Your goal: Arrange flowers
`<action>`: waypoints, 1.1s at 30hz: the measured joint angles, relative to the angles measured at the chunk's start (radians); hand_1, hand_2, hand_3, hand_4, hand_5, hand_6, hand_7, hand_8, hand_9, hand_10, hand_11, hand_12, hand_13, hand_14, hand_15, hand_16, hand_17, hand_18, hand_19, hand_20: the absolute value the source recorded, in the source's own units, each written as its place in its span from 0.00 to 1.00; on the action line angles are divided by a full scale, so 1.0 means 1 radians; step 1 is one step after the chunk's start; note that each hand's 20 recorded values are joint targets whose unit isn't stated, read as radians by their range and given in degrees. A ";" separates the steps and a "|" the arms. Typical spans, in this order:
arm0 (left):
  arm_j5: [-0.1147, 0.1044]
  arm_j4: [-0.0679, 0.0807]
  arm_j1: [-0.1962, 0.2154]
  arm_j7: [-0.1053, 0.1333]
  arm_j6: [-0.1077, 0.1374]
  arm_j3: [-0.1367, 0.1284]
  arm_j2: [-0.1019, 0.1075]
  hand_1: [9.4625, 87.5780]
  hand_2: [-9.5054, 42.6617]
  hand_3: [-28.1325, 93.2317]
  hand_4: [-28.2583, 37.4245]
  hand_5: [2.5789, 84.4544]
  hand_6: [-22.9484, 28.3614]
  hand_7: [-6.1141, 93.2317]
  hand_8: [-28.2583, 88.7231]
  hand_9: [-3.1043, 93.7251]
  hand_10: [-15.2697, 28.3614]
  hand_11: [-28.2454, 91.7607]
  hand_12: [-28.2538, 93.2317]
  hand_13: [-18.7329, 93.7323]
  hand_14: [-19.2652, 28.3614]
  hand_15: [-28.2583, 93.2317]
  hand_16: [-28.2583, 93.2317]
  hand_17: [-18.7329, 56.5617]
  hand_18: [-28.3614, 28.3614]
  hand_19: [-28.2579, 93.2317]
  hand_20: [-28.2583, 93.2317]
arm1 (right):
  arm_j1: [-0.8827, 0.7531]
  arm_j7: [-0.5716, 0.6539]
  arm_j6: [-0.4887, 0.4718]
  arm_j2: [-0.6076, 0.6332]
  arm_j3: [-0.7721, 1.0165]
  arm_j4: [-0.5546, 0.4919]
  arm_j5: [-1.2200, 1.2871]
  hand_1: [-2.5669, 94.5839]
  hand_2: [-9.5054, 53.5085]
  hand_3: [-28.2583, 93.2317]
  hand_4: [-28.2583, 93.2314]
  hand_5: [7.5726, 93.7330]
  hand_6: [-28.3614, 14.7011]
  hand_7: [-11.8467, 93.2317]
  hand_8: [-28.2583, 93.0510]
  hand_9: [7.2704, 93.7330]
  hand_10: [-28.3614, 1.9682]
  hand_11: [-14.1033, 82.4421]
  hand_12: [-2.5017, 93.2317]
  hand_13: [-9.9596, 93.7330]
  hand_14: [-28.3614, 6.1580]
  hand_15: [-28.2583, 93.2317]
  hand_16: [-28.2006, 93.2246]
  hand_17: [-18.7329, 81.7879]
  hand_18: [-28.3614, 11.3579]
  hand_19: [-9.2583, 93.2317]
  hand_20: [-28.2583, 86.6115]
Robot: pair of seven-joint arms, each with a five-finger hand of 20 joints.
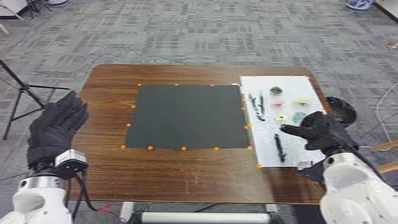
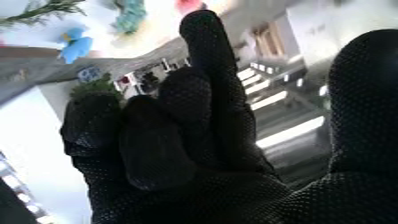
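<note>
Right wrist's camera, white board's five o'clock. Right hand nearly closed; black container at its one o'clock. Left hand, nine o'clock, fingers straight.

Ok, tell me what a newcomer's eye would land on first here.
Probably the big dark mat in the middle of the brown wooden table, orange dots around it. Next, the white board to its right, which bears small artificial-looking flowers, a pink flower among them. Then the black-gloved right hand at the board's right side.
</note>
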 measured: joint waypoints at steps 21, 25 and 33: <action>-0.011 -0.003 0.001 -0.009 0.016 0.005 -0.001 0.18 0.42 0.82 0.00 0.46 0.62 0.19 0.15 0.37 0.71 0.40 0.28 0.40 0.74 0.41 0.20 0.18 0.76 0.55 0.28 | 0.028 0.073 -0.106 -0.021 -0.174 0.133 -0.320 0.35 0.00 0.74 0.06 0.70 0.54 0.42 0.16 0.68 0.34 0.75 0.55 0.76 0.39 0.91 0.70 0.60 0.08 0.98 0.58; -0.015 -0.003 0.001 -0.009 0.017 0.006 -0.001 0.18 0.42 0.82 0.00 0.46 0.62 0.18 0.15 0.38 0.71 0.40 0.28 0.40 0.74 0.41 0.20 0.18 0.76 0.55 0.28 | 0.044 0.073 -0.123 -0.022 -0.187 0.141 -0.327 0.38 0.00 0.75 0.05 0.70 0.55 0.44 0.16 0.68 0.35 0.76 0.54 0.76 0.40 0.91 0.70 0.60 0.08 0.97 0.58; -0.019 -0.004 0.002 -0.010 0.018 0.012 -0.001 0.18 0.43 0.81 0.00 0.47 0.62 0.19 0.15 0.38 0.71 0.40 0.29 0.40 0.74 0.42 0.20 0.18 0.77 0.55 0.28 | 0.065 0.077 -0.149 -0.023 -0.199 0.154 -0.342 0.45 0.00 0.76 0.02 0.69 0.56 0.53 0.24 0.69 0.41 0.77 0.55 0.77 0.43 0.91 0.69 0.61 0.09 0.98 0.58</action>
